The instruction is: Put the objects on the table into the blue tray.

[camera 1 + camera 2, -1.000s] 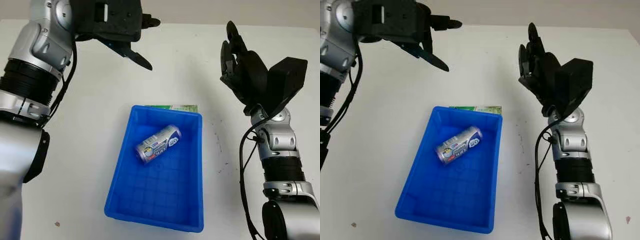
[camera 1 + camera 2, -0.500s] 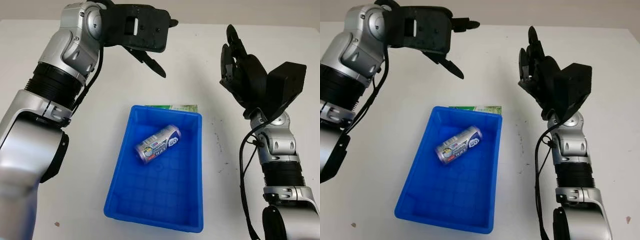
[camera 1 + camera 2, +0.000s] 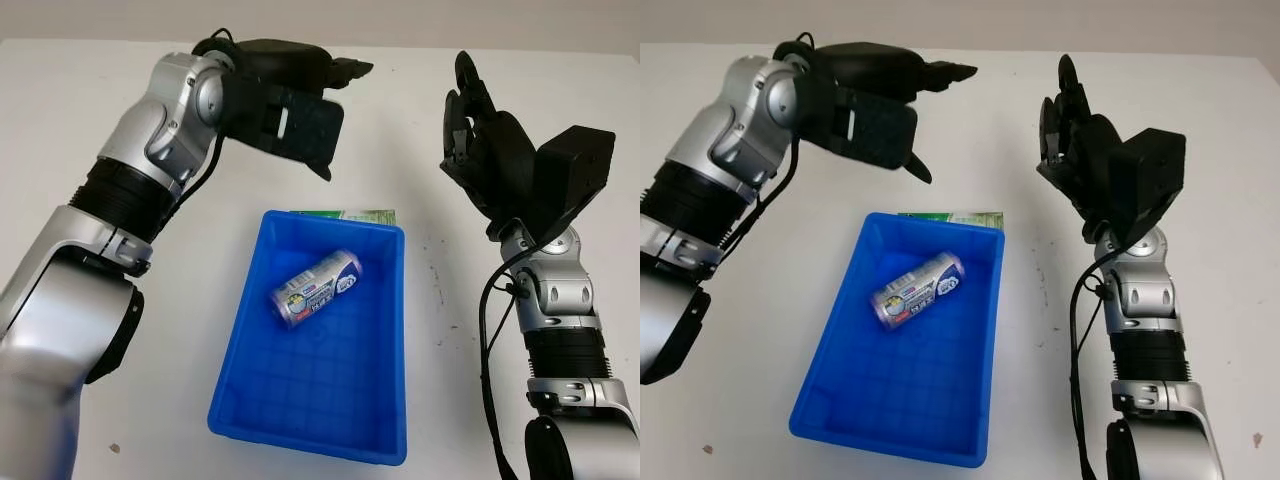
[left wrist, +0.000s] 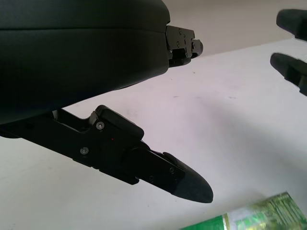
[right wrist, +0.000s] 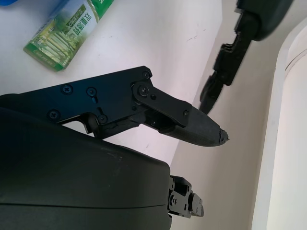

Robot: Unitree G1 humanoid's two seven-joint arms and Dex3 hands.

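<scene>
1. Left hand [image 3: 300,110] is hovering above the table [image 3: 200,210], just beyond the far edge of the blue tray [image 3: 310,420]; I'm seeing it open, holding nothing.
2. Right hand [image 3: 480,140] is hanging raised over the table, to the right of the tray; also open w/ nothing in it.
3. Can [image 3: 315,287] is lying on its side inside the tray, far half.
4. Green carton [image 3: 345,214] is lying flat on the table, right against the tray's far wall, outside it.
</scene>
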